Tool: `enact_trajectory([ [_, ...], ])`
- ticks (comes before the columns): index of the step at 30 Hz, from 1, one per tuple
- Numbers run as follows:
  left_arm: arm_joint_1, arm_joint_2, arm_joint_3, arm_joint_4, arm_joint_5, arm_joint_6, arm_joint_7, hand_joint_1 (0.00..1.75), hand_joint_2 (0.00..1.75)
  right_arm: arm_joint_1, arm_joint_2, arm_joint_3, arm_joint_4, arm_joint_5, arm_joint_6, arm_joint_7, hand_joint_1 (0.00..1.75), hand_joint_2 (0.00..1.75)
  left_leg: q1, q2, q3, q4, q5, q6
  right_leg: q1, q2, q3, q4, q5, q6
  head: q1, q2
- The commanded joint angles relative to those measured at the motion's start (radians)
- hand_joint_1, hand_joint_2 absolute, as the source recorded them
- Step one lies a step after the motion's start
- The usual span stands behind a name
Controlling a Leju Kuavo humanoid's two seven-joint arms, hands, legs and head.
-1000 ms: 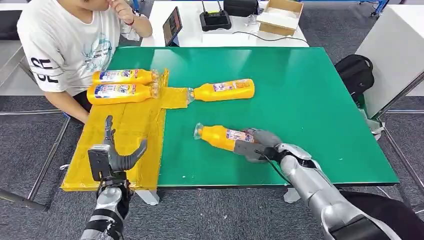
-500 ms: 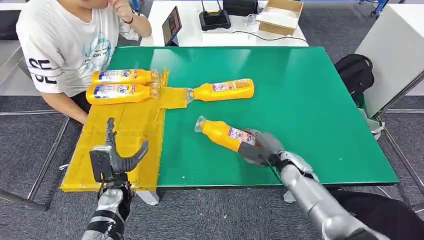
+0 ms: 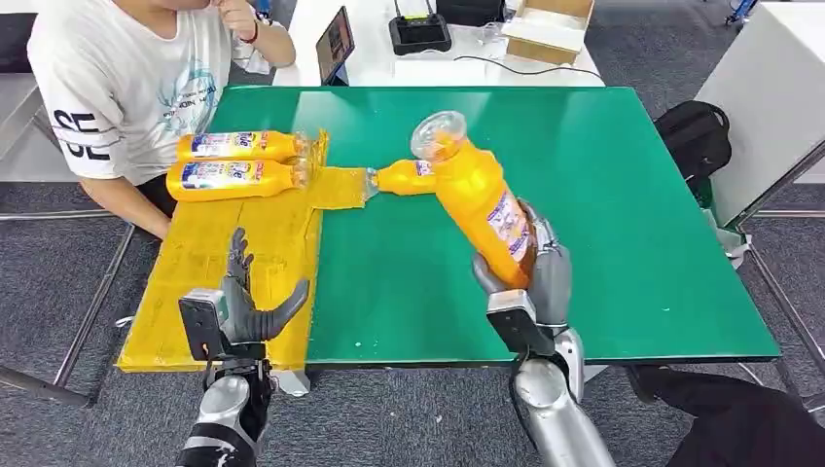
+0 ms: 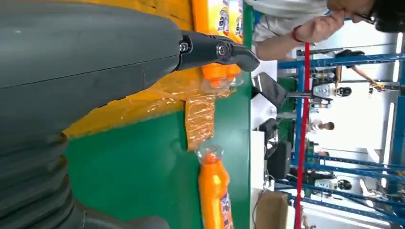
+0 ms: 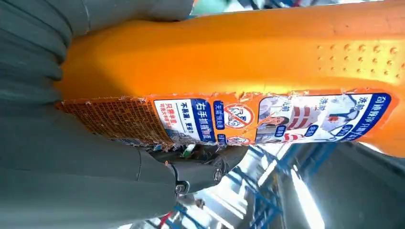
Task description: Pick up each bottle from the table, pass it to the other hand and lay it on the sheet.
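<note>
Now the held bottle (image 3: 482, 204) is bright orange plastic with a clear cap and a blue, white and red label down one side; in the right wrist view its label (image 5: 229, 117) carries small printed text and a torn, gridded patch at one end, and raised dots mark the orange body nearby. It is lifted off the green table (image 3: 623, 195) and tilted, cap end up and leaning toward the yellow sheet (image 3: 243, 253), base end down in the right hand (image 3: 530, 277). That hand grips the bottle's lower part, fingers wrapped round the far side and the thumb on the near side, palm turned up above the table's near edge, the silver forearm rising from below.

A third bottle (image 3: 401, 177) lies flat on the table just beyond the held one, its cap touching a tab of the sheet. Two more bottles (image 3: 238, 163) lie side by side on the sheet's far end, caps toward the table's middle.

The left hand (image 3: 243, 306) hovers over the sheet's near end, holding nothing, fingers spread and pointing upward, thumb stretched toward the table.
</note>
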Motion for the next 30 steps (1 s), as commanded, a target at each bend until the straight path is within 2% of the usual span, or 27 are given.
enact_trajectory([
  [1, 0.025, 0.021, -0.131, -0.089, 0.128, -0.166, 0.080, 0.00, 1.75, 0.023, 0.052, -0.098, -0.070, -0.053, -0.082, -0.085, 1.75, 1.75, 0.000, 0.000, 0.003, 0.000, -0.002, 0.001, 0.001, -0.001, 0.002, 0.001, -0.002, -0.003, 0.000, 0.000],
  [5, 0.037, 0.040, -0.205, -0.114, 0.248, -0.331, 0.134, 0.00, 1.75, 0.024, 0.034, -0.060, -0.002, -0.040, -0.007, -0.124, 1.75, 1.75, 0.000, 0.001, 0.005, -0.001, -0.002, 0.001, 0.002, 0.000, 0.004, -0.001, -0.002, -0.003, 0.000, 0.000],
  [12, 0.033, 0.055, -0.262, -0.128, 0.317, -0.440, 0.146, 0.00, 1.75, 0.030, 0.063, 0.076, 0.114, 0.028, 0.081, -0.158, 1.75, 1.75, 0.001, 0.003, 0.001, -0.001, -0.001, 0.000, 0.002, 0.002, 0.001, -0.001, 0.000, -0.002, 0.000, 0.000],
  [15, 0.025, 0.058, -0.283, -0.124, 0.342, -0.486, 0.152, 0.00, 1.75, -0.008, 0.079, 0.157, 0.223, 0.058, 0.111, -0.150, 1.75, 1.75, 0.001, 0.006, 0.006, -0.002, -0.003, 0.000, 0.002, 0.004, 0.004, -0.002, -0.001, -0.004, 0.000, 0.000],
  [25, 0.006, 0.050, -0.320, -0.097, 0.312, -0.505, 0.153, 0.00, 1.75, -0.104, 0.134, 0.318, 0.491, 0.118, 0.185, -0.086, 1.75, 1.75, 0.001, 0.004, 0.002, -0.001, -0.001, 0.000, 0.002, 0.002, 0.001, -0.001, 0.000, -0.002, 0.000, 0.000],
  [29, 0.002, 0.046, -0.318, -0.083, 0.306, -0.499, 0.155, 0.00, 1.75, -0.107, 0.154, 0.355, 0.561, 0.123, 0.200, -0.084, 1.75, 1.75, 0.002, 0.005, 0.010, -0.003, -0.004, 0.002, 0.003, 0.003, 0.009, -0.003, -0.003, -0.006, 0.000, 0.000],
  [30, 0.003, 0.045, -0.317, -0.082, 0.306, -0.498, 0.155, 0.00, 1.75, -0.104, 0.161, 0.365, 0.577, 0.123, 0.208, -0.085, 1.75, 1.75, 0.002, 0.006, 0.008, -0.003, -0.003, 0.001, 0.003, 0.003, 0.006, -0.002, -0.002, -0.005, 0.000, 0.000],
])
